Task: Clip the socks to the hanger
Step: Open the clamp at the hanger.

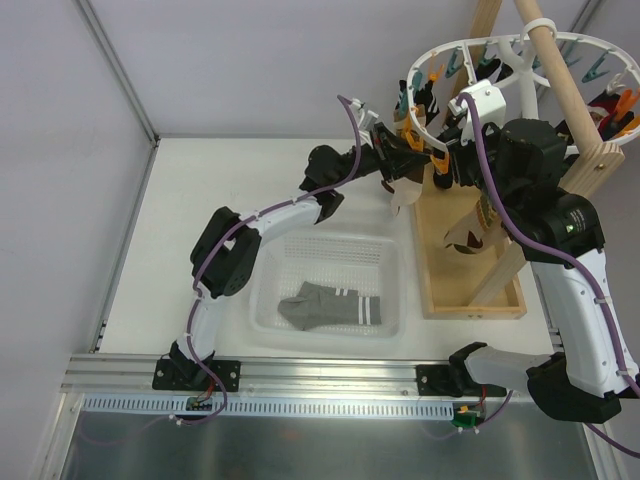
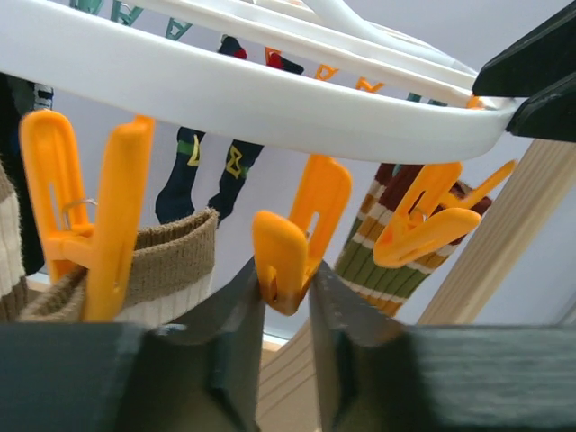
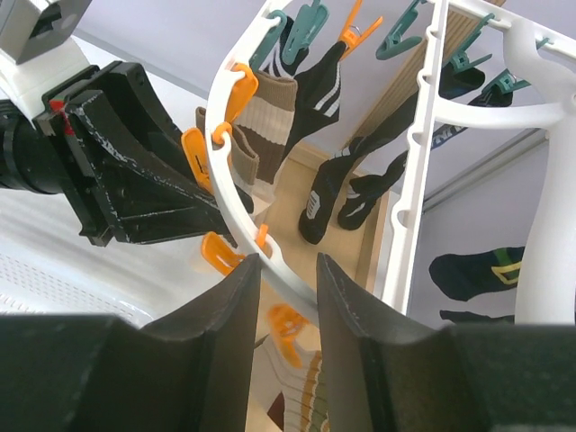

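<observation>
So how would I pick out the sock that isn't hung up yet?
On the white table, beside the wooden stand, sits a white plastic basket. The grey ankle sock lies alone inside it, two white stripes near its cuff; every other sock hangs clipped.

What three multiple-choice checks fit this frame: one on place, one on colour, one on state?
1. Where is the grey sock?
A. in the white basket
B. draped over an arm
C. on the floor

2. What colour is the clip that the left tool pinches?
A. teal
B. orange
C. white

3. What is the state of the right tool?
A. open, clear of everything
B. closed on the hanger rim
C. holding a sock

Answers:
1 A: the top view shows it lying flat inside the basket.
2 B: the left wrist view shows an orange clip touched by both fingers.
3 B: the right wrist view shows the white rim running between its fingers.
</observation>
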`<state>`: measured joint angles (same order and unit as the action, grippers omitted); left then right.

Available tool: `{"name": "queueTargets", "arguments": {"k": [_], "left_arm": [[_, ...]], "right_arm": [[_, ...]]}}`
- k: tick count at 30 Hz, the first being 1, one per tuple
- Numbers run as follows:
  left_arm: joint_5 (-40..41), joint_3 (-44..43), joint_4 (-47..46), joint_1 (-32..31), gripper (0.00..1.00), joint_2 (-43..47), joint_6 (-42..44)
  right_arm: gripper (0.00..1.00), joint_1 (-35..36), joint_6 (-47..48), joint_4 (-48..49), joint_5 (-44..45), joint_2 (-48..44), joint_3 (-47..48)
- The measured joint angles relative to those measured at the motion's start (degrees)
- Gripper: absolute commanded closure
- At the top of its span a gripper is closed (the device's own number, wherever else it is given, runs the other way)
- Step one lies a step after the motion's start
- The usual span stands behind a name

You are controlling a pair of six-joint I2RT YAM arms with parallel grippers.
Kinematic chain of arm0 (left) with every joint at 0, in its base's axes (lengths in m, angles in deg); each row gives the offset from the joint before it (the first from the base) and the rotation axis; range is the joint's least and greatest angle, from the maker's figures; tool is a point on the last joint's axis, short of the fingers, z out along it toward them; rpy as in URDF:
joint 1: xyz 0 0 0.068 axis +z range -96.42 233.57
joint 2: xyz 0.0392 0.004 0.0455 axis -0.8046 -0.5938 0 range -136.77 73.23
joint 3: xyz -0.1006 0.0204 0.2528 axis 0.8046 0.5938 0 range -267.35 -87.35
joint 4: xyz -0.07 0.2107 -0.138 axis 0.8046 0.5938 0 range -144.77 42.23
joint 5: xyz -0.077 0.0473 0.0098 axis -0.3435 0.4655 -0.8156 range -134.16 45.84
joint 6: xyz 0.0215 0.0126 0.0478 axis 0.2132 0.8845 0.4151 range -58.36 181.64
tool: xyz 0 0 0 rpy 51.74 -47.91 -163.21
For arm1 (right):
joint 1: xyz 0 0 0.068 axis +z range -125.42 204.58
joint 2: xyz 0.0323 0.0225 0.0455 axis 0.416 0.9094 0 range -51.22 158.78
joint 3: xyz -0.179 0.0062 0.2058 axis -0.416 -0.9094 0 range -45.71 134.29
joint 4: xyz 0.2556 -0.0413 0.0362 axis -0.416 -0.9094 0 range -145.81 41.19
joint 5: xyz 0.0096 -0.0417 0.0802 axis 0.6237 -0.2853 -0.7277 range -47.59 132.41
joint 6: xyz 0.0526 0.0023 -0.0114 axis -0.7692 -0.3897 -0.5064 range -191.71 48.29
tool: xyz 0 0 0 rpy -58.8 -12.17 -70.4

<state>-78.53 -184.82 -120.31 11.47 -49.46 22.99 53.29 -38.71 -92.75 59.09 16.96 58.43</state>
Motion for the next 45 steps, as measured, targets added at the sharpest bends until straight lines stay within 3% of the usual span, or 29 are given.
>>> {"name": "queueTargets", "arguments": {"k": [2, 14, 16, 19, 25, 34, 45], "left_arm": [[0.17, 0.13, -0.15, -0.31, 1.00, 0.00, -0.15], [9.88, 16.02, -1.07, -1.46, 1.00, 9.81, 2.62], [11.54, 17.46, 0.46, -1.95, 1.00, 12.81, 4.31], [13.70, 17.99, 2.95, -2.99, 1.00, 15.78, 6.88], [18.82, 17.99, 6.80, -5.25, 1.00, 18.99, 11.26], [25.99, 18.01, 11.56, -7.13, 1.00, 20.46, 15.61], [34.47, 19.15, 13.68, -11.78, 1.00, 23.17, 23.93]], "right_arm": [[0.66, 0.00, 0.00, 0.07, 0.11, 0.00, 0.00], [0.65, -0.07, -0.94, 0.20, 2.38, -0.07, 0.00], [0.59, -0.07, -1.62, 1.25, 2.38, -0.11, 0.02], [0.48, -0.07, -3.67, 1.18, 1.22, -0.42, 0.87], [0.40, -0.11, -9.66, -0.09, -6.93, -3.02, 2.80], [0.39, -0.11, -19.96, 1.46, -18.95, -7.65, 3.74], [0.41, 0.44, -28.81, 5.35, -22.62, -3.87, -3.48]]}}
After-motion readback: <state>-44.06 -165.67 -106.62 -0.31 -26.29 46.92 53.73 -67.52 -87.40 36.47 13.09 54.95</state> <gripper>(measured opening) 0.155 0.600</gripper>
